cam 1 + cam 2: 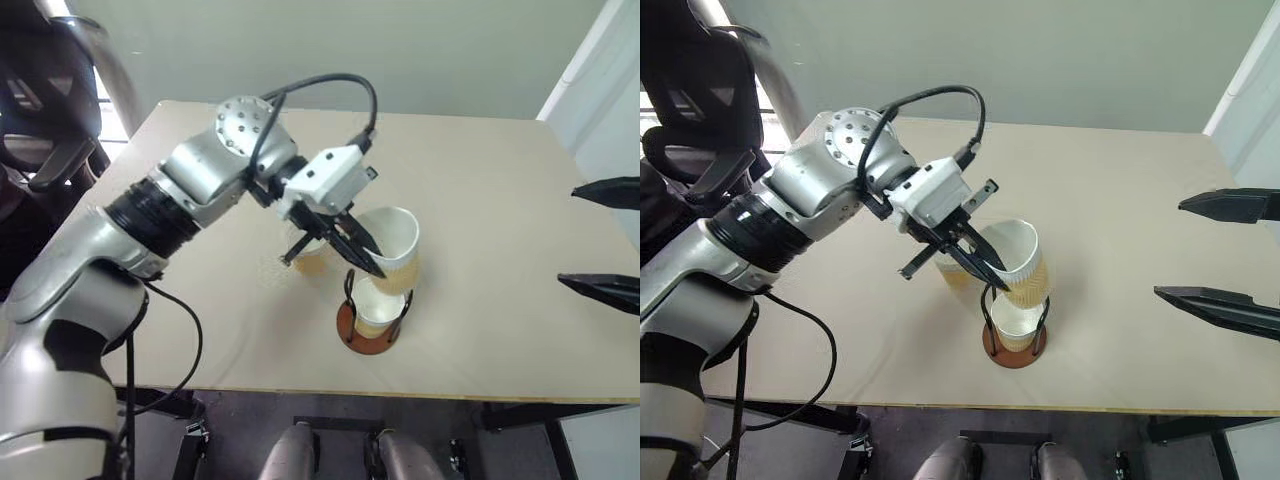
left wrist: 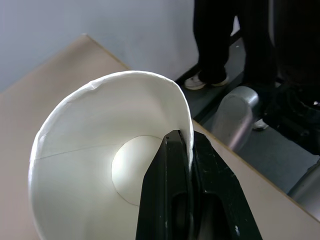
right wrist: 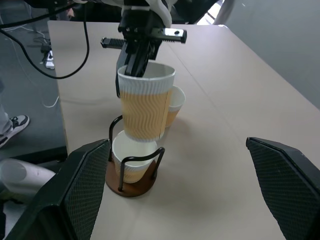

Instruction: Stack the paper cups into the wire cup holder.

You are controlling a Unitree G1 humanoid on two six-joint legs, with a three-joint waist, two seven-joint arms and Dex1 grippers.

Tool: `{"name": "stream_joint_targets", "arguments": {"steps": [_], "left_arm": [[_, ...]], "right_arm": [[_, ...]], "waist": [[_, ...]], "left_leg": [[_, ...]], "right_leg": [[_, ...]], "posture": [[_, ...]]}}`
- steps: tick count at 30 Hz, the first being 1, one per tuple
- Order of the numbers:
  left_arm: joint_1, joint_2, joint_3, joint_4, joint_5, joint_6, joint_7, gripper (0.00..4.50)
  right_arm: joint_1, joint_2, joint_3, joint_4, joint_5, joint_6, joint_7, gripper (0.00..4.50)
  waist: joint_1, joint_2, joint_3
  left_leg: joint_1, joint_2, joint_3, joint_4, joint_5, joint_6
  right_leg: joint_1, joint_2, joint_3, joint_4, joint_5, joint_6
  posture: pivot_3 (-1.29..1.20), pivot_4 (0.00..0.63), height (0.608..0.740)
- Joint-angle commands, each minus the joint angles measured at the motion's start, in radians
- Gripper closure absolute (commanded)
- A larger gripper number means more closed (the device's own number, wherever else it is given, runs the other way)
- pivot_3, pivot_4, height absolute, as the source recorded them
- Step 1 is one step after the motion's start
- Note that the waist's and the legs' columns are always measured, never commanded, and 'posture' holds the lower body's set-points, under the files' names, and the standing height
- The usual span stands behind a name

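The left pincer [image 1: 985,262] is pinching the rim of a cup [image 1: 1018,262], one finger inside the wall and one outside. That cup hangs tilted just above the holder [image 1: 1014,335], its bottom near the mouth of a cup [image 3: 131,157] already seated between the wire loops. A third cup [image 3: 172,105] stands on the bench [image 1: 1120,200] just behind the holder. To seat the held cup well, I judge it should be brought upright and centred over the seated cup before lowering, so its base clears the wire loops instead of catching one. The right pincer [image 1: 1225,255] waits spread wide, well off to the holder's right.
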Motion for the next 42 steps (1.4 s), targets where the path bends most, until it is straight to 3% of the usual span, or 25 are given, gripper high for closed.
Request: {"name": "stream_joint_targets", "arguments": {"steps": [1,23,33,42], "left_arm": [[-0.007,0.004,-0.014,-0.002,0.005,-0.029,-0.040,4.48],[0.024,-0.032,-0.095,0.060,0.126,-0.123,-0.040,4.48],[0.050,-0.090,-0.059,0.130,0.161,-0.134,-0.040,4.48],[0.060,-0.159,0.040,0.189,0.189,-0.109,-0.040,1.49]], "right_arm": [[0.000,-0.022,-0.068,-0.013,0.022,0.015,-0.013,0.00],[0.082,-0.012,-0.144,-0.038,0.003,0.026,-0.017,0.00],[0.101,-0.014,-0.151,-0.045,-0.002,0.020,-0.020,0.00],[0.103,-0.012,-0.128,-0.044,-0.013,0.002,-0.024,0.00]], "waist": [[0.000,0.000,0.000],[0.001,0.001,0.000],[0.001,0.001,0.000],[0.002,0.001,0.000]], "left_leg": [[0.000,0.000,0.000,0.001,0.000,0.000],[-0.001,0.000,0.000,0.009,-0.003,0.004],[-0.001,0.000,0.000,0.009,-0.003,0.005],[-0.001,-0.001,0.000,0.009,-0.003,0.005]], "right_leg": [[0.000,0.000,0.000,0.000,0.000,0.000],[0.003,0.000,0.000,0.000,0.000,0.003],[0.003,0.000,0.000,0.000,0.000,0.003],[0.003,0.000,0.000,0.000,0.000,0.004]], "posture": [[0.00,0.150,0.740],[0.00,0.150,0.740],[0.00,0.150,0.740],[0.00,0.150,0.740]]}}
